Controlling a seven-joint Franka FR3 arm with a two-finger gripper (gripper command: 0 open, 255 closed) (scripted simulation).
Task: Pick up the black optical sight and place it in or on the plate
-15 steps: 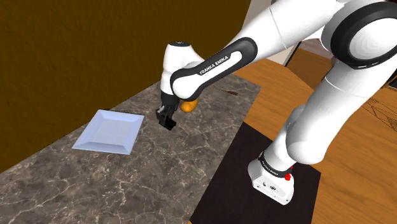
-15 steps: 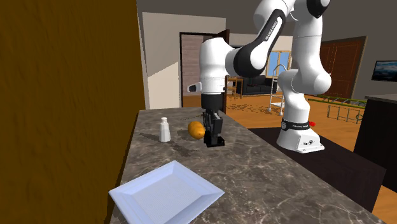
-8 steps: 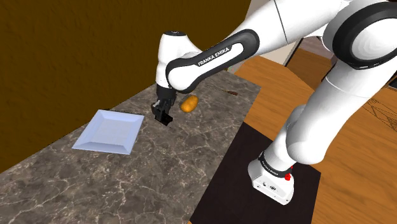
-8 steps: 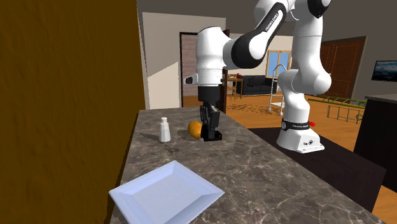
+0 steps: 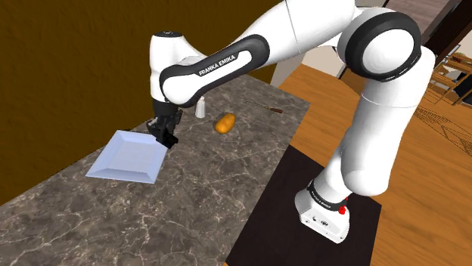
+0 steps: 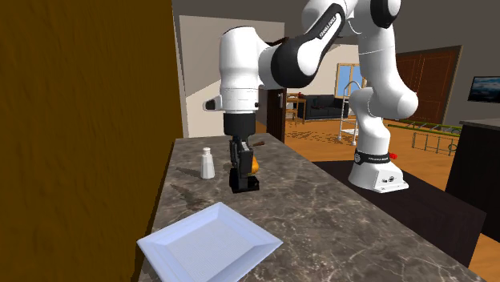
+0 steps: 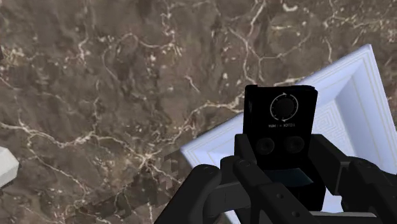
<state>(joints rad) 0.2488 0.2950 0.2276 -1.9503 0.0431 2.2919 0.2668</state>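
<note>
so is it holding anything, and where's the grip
Yes, the sight. The gripper clasps it by its two sides, at the end nearest the hand.

A dark marble countertop (image 5: 189, 200) with pale veins carries a white square plate (image 5: 125, 159), lying flat near the edge along the brown wall. Farther along, well apart from the plate, a small white shaker (image 5: 200, 109) stands upright, with an orange oval lump (image 5: 224, 123) lying near it.
</note>
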